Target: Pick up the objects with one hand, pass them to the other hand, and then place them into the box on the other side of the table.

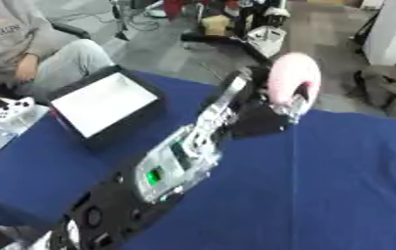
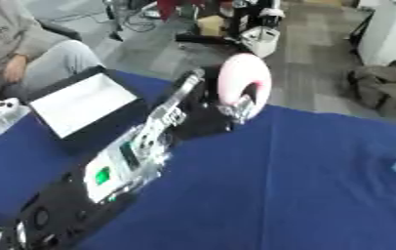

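Up in the air over the blue table's (image 1: 338, 185) far edge, the left hand (image 1: 274, 110) curls round a pink cushion (image 1: 292, 78), seemingly soft, light and squashy, best gripped across its middle.

Left arm stretched out, hand raised at the far end.

Your left arm (image 1: 177, 163) runs from the lower left corner diagonally up toward the middle, its silver forearm panel facing up. Your left hand (image 1: 269, 110) sits at the end of it, above the table, fingers (image 2: 242, 105) curled round a pink object (image 1: 292, 78).
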